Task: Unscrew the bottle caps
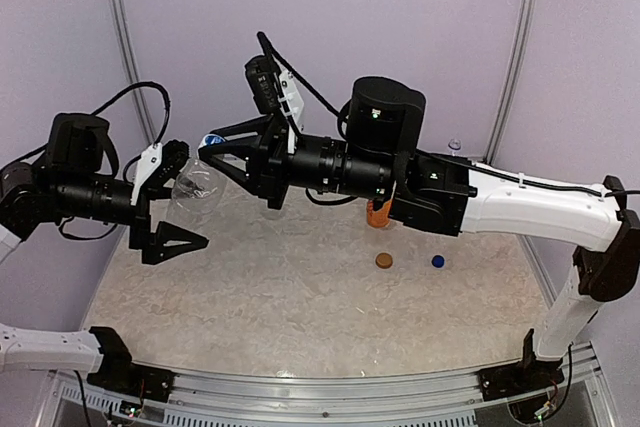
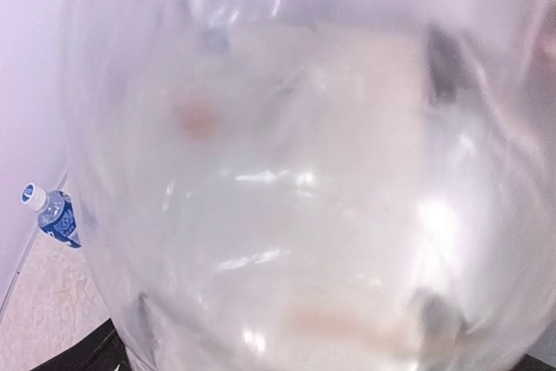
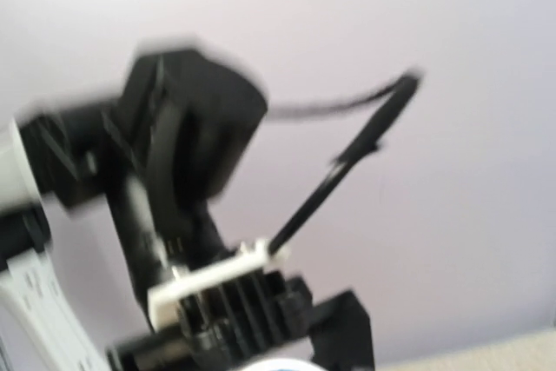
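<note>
Two robot arms meet above the left of a pale table (image 1: 300,297). The left claw (image 1: 195,197) stands wide open, with a clear bottle (image 1: 195,185) between its fingers. The lower finger is well apart from the bottle, so the claw grips nothing. In the left wrist view this bottle fills almost the whole picture.

The right claw (image 1: 211,146) reaches across from the right and is closed tight at the bottle's top, on what looks like a blue cap (image 1: 212,139). Whether that cap has come free of the neck cannot be told, and the right wrist view is too blurred to help.

Far behind the right claw, beyond its wrist, two loose caps lie on the table near each other, an orange-brown cap (image 1: 383,260) and a second blue cap (image 1: 438,260). Near them an orange bottle (image 1: 377,213) stands mostly hidden by the arm.

Off to the left claw's side, a blue-labelled bottle (image 2: 59,219) has its blue-and-white cap (image 2: 33,196) on.

As a judgement, two caps are off, a third is being worked, and one remains.
</note>
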{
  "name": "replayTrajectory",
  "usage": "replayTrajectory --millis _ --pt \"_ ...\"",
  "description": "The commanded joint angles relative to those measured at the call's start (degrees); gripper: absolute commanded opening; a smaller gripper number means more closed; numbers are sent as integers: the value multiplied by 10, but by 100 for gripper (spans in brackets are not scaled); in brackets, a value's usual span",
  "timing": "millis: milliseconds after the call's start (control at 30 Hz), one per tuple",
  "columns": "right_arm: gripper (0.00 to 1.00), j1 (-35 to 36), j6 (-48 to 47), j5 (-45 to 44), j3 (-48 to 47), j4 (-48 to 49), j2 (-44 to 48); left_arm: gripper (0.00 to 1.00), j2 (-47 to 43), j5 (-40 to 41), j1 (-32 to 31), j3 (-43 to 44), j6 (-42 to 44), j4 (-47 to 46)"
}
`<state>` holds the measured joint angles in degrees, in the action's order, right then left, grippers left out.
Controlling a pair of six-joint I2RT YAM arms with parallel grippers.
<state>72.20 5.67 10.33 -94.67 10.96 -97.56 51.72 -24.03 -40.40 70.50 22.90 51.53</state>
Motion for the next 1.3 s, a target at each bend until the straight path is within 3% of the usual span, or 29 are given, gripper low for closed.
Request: replayTrajectory --millis 0,100,267,467,533,633,700,833,967,1033,1167,1267 --pt "0 -1 58 -1 25 91 29 98 -17 -12 4 -10 -26 -92" --pt "0 -3 68 -3 27 95 27 91 -12 -24 4 -6 -35 -96" --pt "0 -6 73 -16 34 93 28 70 -17 -37 4 4 -39 -93" --pt "1 -22 100 -36 41 61 31 51 -18 -1 4 11 -22 -77" --pt "40 -25 100 -64 34 13 37 48 -16 39 3 12 -4 -71" --pt "79 -27 100 -98 30 -64 56 44 -6 143 -2 7 69 -77" --pt "88 -31 118 -122 32 -101 73 42 -5 240 -10 -11 149 -116" --pt "90 -62 178 -111 47 -162 90 39 -12 415 -26 -83 410 -296" --pt "90 -90 226 -49 65 -150 79 40 -17 444 -27 -145 627 -488" --pt "90 -95 235 -26 59 -142 65 41 -18 438 -27 -152 684 -533" --pt "88 -100 241 20 28 -131 32 41 -17 434 -27 -155 716 -544" --pt "78 -106 247 56 8 -113 8 41 -18 431 -31 -164 722 -541"
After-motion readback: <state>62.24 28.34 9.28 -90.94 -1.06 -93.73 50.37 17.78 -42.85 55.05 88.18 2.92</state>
